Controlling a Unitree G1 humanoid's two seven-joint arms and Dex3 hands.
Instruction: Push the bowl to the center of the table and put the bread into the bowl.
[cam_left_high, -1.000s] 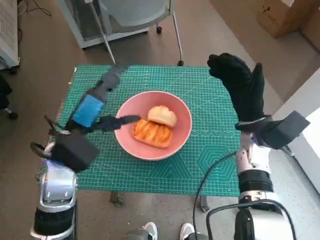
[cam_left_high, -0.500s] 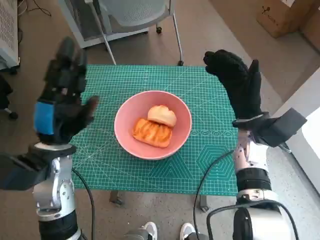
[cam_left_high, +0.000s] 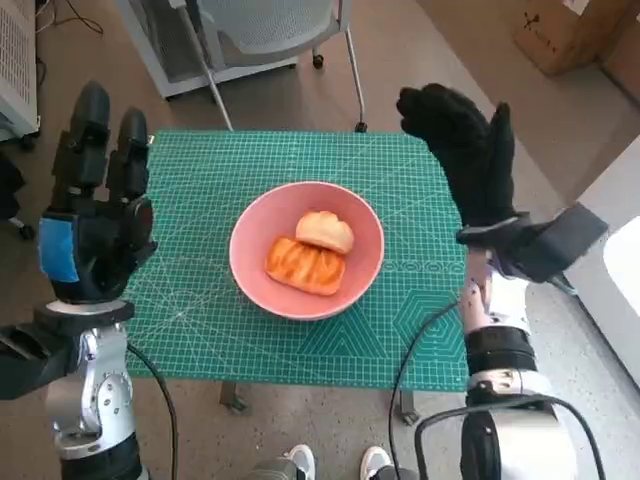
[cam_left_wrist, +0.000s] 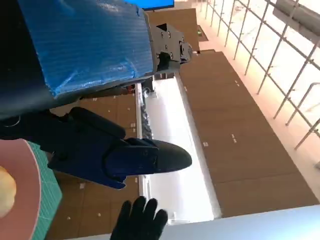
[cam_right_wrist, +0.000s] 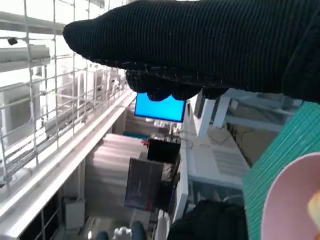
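Head view: bread in bowl; left robot hand, right robot hand raised, spread, empty.

The head camera looks steeply down on the table from above. Each wrist camera sits close behind its own hand, looking sideways across the room. All three views catch the pink bowl.
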